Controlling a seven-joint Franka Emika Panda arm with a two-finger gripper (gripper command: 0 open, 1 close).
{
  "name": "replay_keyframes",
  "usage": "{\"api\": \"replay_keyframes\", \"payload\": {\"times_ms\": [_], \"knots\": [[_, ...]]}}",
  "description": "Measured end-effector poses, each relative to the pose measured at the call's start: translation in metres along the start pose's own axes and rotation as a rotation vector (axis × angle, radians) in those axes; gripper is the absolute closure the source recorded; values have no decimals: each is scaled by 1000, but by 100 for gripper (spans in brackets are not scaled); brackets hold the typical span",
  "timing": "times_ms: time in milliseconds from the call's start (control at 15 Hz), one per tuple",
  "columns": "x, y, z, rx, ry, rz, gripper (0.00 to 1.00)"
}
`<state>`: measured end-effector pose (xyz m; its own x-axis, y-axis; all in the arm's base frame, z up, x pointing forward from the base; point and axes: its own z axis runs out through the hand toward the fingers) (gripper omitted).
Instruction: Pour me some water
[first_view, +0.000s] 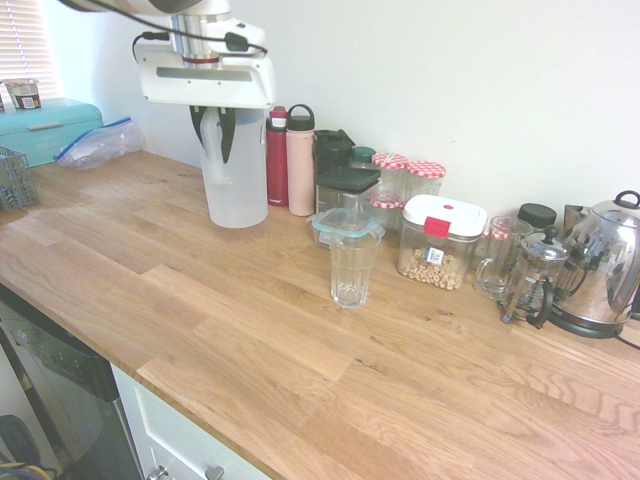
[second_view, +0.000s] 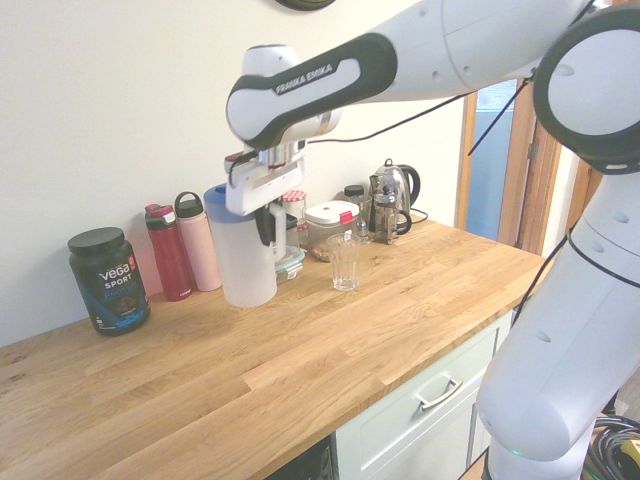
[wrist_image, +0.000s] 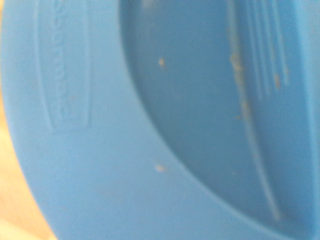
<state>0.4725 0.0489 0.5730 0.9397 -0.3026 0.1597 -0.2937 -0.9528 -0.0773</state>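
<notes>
Jaws: closed on the jug (first_view: 234, 180) handle; I hold it upright just above the surface (first_view: 200, 330).
Water: inside the jug, barely visible.
Risk: glass (first_view: 351, 268) stands apart; tilting early would spill.
Views: wrist shows only blue lid (wrist_image: 100, 150); exteriors show the glass.

Blurred pale blue jug lid (wrist_image: 165, 125), embossed lettering, pale specks.

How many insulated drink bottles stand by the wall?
2. The red bottle stands just behind the jug; the pink bottle stands beside it, on the side nearer the jars. Others may be hidden behind the jug.
</notes>
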Motion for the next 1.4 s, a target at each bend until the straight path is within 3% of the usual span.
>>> {"api": "replay_keyframes", "payload": {"times_ms": [267, 600, 933, 1400], "knots": [[36, 81, -59, -16, -6, -207, 100], [104, 171, -104, -120, 9, -269, 100], [163, 220, -84, -211, -28, -291, 100], [177, 293, -51, -373, -102, -332, 100]]}}
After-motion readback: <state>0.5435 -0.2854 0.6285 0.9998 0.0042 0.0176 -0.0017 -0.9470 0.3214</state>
